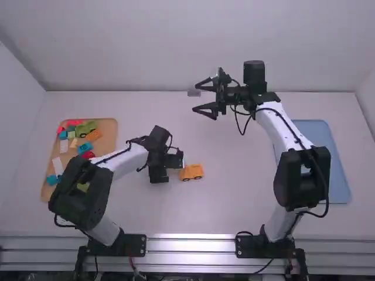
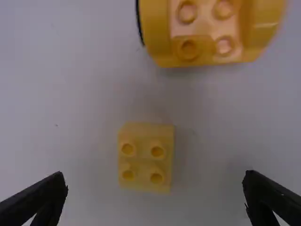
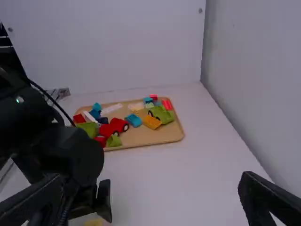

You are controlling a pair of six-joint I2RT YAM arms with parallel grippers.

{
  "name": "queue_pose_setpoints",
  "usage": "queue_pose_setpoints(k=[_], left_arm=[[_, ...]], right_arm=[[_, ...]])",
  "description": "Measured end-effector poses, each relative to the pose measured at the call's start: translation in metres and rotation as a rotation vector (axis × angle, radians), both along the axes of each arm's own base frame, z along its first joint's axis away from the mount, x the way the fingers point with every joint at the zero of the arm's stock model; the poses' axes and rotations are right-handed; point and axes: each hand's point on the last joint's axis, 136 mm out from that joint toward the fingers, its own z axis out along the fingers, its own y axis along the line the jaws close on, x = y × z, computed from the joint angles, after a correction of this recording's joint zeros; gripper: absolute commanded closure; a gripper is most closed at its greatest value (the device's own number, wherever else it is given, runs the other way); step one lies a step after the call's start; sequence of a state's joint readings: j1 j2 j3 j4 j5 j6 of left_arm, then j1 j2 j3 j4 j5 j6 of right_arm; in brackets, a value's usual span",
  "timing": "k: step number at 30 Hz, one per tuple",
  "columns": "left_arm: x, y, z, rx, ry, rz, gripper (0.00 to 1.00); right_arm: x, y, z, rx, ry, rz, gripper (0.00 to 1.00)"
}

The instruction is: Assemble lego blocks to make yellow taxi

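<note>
Left pincer (image 2: pixel 156 175) and right pincer (image 1: pixel 195 98) both gape empty; the wheeled yellow base (image 2: pixel 157 30) is out, the small block (image 2: pixel 142 162) beside it apparently left to join.

OK so two trays can be counted, one tan (image 1: pixel 108 151) and one blue (image 1: pixel 338 170). One yellow wheeled base (image 1: pixel 191 171), one small yellow block (image 2: pixel 143 163), one red car (image 3: pixel 114 126) and one green car (image 3: pixel 162 115) can be spotted too.
</note>
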State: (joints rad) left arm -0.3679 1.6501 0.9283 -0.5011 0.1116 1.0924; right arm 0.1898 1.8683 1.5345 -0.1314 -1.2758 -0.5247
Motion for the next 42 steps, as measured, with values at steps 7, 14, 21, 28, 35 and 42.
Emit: queue_pose_setpoints(k=[7,14,21,28,35,42], left_arm=[[0.014,-0.002,0.069,-0.202,-0.117,-0.099,0.01],[0.012,0.019,0.078,-0.486,-0.156,-0.141,0.01],[-0.001,0.02,0.069,-0.655,-0.195,-0.162,0.01],[0.006,0.012,0.055,-0.744,-0.245,-0.18,0.01],[0.013,0.015,0.012,-0.826,-0.117,-0.061,0.01],[0.013,0.014,-0.014,-0.844,-0.052,-0.034,0.01]], right_arm=[[0.002,-0.001,0.003,0.005,-0.025,-0.002,0.01],[0.006,-0.004,0.006,0.009,-0.056,-0.011,0.01],[0.004,-0.004,0.003,0.004,-0.025,-0.011,0.01],[0.001,-0.005,-0.003,-0.006,0.024,-0.011,0.01],[-0.01,-0.007,-0.018,-0.043,0.066,0.005,0.01],[-0.029,-0.012,-0.039,-0.104,0.066,0.04,0.01]])
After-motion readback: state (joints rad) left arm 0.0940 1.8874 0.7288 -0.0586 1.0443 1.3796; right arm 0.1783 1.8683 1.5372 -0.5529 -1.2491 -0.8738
